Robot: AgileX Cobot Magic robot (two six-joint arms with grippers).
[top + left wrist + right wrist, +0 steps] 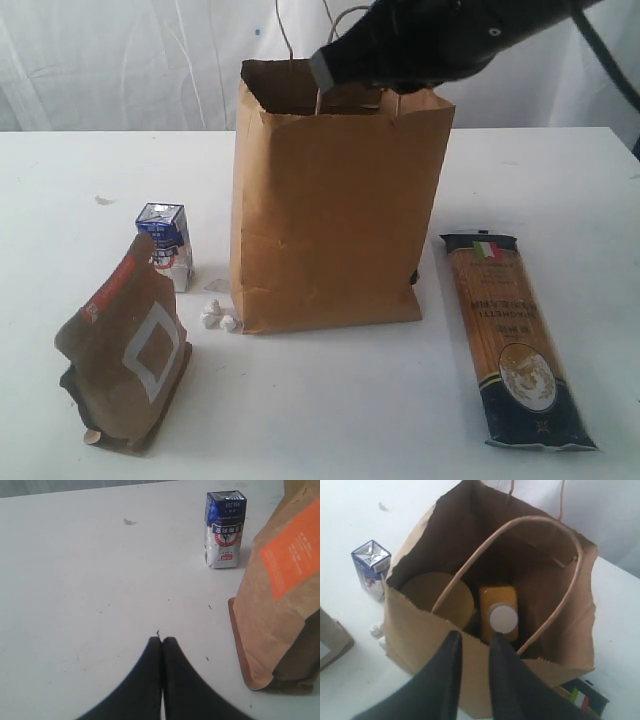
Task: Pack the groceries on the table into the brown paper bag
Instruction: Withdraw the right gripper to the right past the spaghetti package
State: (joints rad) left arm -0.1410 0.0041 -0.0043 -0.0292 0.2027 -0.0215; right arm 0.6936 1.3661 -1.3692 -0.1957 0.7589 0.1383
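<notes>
- Hovering above the open mouth of the brown paper bag (410, 615), the right gripper (474, 636) has its fingers slightly parted, with nothing between them
- Just below its fingertips, inside the bag: gold-lidded jar (425, 597) and yellow-grain bottle (497, 597), cap up, side by side
- Left gripper (162, 639): fingers pressed together, empty, over the table (90, 590)
- Ahead of it: small blue-white carton (225, 530), upright; brown pouch (280, 605) nearer, off to one side
- Long pasta pack (510, 340): flat beside the bag, outside it
</notes>
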